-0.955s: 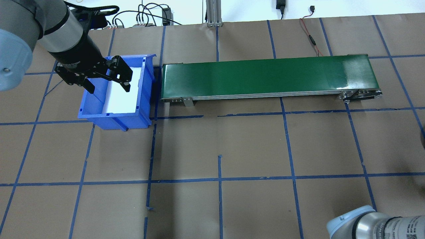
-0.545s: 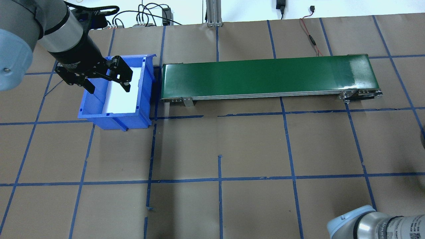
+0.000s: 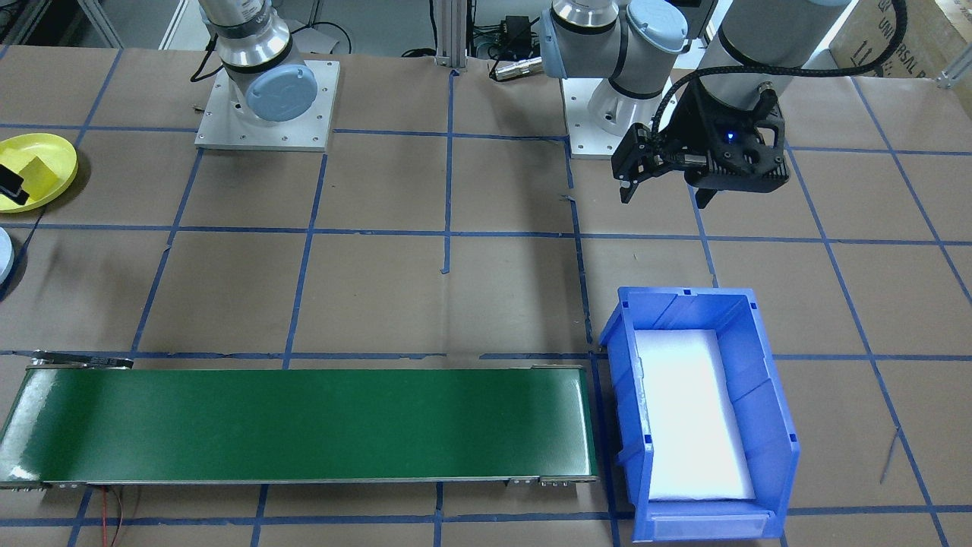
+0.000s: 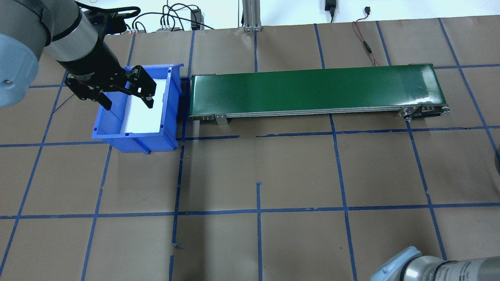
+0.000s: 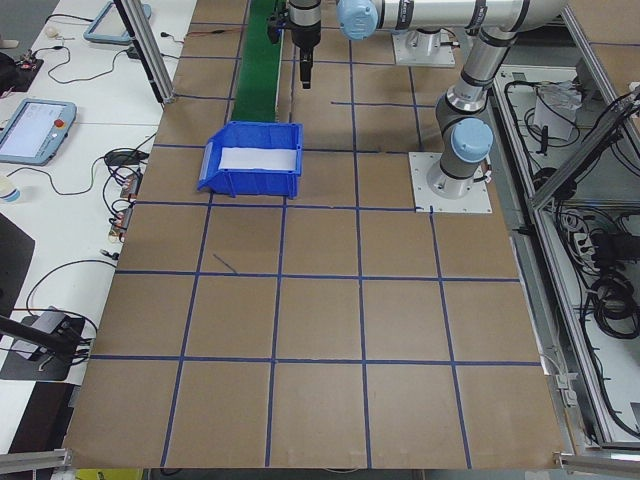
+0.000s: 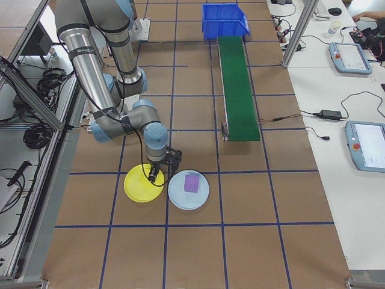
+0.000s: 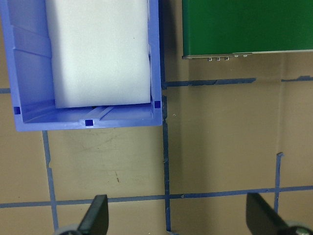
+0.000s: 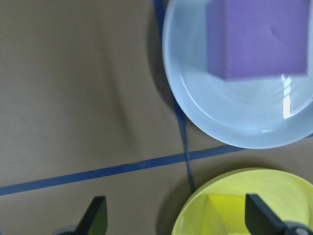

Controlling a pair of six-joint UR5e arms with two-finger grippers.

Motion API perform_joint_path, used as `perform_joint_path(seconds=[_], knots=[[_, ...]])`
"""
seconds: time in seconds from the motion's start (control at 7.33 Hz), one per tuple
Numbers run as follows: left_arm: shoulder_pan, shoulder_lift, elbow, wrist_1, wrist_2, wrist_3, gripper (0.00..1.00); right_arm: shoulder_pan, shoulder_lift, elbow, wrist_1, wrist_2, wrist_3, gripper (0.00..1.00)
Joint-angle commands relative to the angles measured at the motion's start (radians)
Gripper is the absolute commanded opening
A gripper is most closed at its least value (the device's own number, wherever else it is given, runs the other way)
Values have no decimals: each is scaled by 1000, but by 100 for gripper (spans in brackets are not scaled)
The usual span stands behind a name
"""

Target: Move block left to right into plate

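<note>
Yellow block (image 8: 221, 214) lies in the plate (image 8: 274, 186) under the open, empty right gripper (image 8: 173, 215); next, lift away. Left gripper (image 4: 127, 98) open, empty.

yellow plate (image 6: 144, 183): flat on table | yellow block (image 8: 222, 215): resting inside plate

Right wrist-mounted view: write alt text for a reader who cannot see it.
A purple foam block sits in a round pale blue plate at upper right. Below it, a yellow block lies in a round yellow plastic plate, between the open right tool's fingertips.
</note>
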Motion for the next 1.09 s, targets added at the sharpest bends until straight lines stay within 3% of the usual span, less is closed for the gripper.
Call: perform_joint_path(seconds=[0.0, 0.27, 0.55, 0.82, 0.95], knots=[[0, 0, 0, 0, 0, 0, 100, 333, 0, -149, 230, 16, 364, 100], [0, 0, 0, 0, 0, 0, 100, 632, -2, -223, 295, 53, 618, 100], [0, 0, 0, 0, 0, 0, 100, 890, -67, -321, 404, 55, 755, 100], [0, 0, 0, 0, 0, 0, 100, 1033, -137, -369, 491, 73, 780, 100], [0, 0, 0, 0, 0, 0, 100, 1055, -155, -376, 493, 103, 785, 100]])
